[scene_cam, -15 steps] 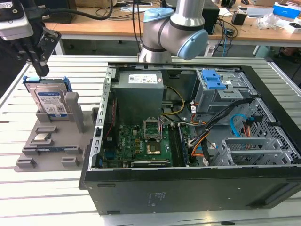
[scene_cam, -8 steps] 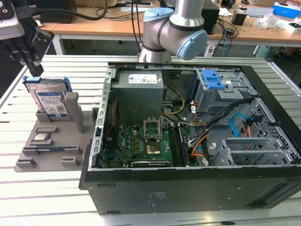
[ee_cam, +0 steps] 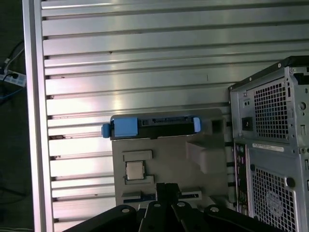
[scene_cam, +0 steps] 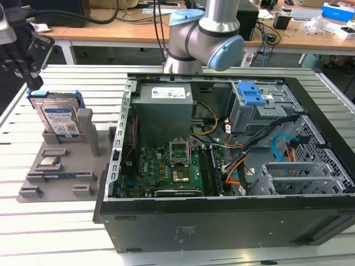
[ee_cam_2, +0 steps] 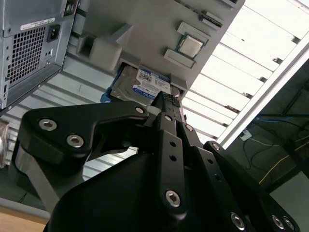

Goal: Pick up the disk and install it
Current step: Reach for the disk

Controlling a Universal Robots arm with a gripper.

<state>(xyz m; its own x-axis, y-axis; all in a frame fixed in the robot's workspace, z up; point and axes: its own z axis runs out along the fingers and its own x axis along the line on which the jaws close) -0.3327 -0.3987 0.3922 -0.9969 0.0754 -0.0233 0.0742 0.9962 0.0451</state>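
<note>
My gripper, jaws together and empty, hovers near the disk, which stands on edge in the grey holder beside the open computer case; I judge it dense, rigid, slick-faced and shock-sensitive, best pinched across its flat faces.
</note>
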